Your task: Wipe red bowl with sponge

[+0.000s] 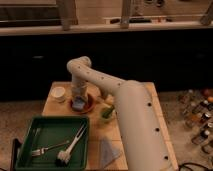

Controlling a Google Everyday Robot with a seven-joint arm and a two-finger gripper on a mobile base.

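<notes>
- I read the end effector over the red bowl, left of centre; its grip state I cannot tell.
- The sponge sits in the bowl beneath it.
- White cup just left; green tray below.

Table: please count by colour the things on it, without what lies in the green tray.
Red: 1, red bowl
Blue-grey: 2, sponge in that bowl under the gripper, cloth
White: 1, cup
Green: 2, tray, small item beside the arm
Total: 6 that show
</notes>
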